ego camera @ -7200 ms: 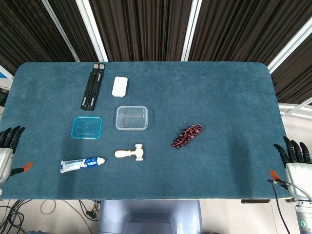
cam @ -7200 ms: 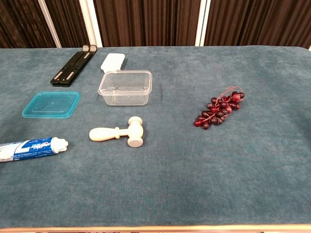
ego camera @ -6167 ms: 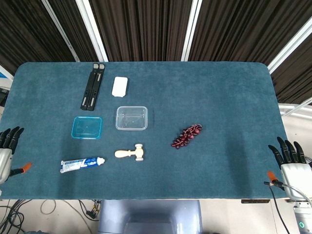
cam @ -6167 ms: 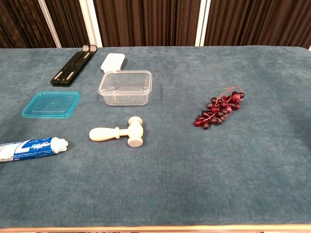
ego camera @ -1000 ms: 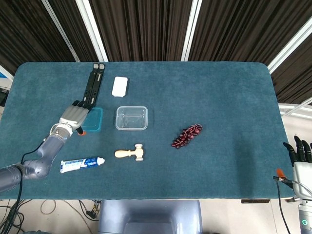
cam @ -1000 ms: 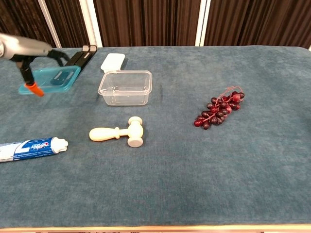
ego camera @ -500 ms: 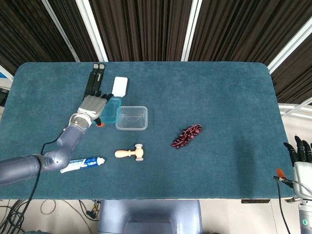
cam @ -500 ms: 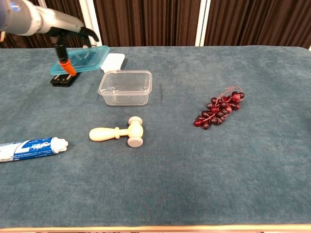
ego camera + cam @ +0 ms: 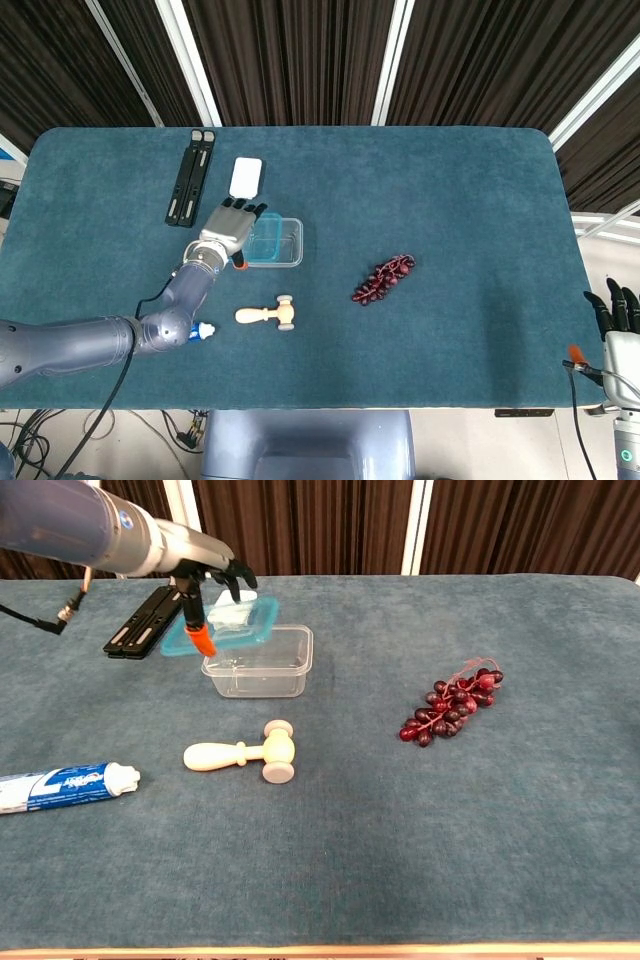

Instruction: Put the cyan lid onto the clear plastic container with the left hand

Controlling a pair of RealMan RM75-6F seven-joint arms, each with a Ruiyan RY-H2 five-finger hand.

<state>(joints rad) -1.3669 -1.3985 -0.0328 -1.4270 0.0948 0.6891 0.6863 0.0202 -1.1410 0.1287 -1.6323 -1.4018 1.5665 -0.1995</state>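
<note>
Head view, one cyan lid (image 9: 262, 240), one container (image 9: 280, 243), one left robot hand (image 9: 228, 228)

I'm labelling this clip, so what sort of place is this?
Probably a robot manipulation test bench, not a home: a blue-green felt-covered table in front of dark vertical slats, with unrelated props laid out apart, such as a bunch of dark red grapes and a small cream wooden mallet, and the left robot hand working.

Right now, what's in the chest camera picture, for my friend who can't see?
The left hand holds a cyan lid over a clear box on a blue table. Nearby lie a small mallet, toothpaste and grapes.
</note>
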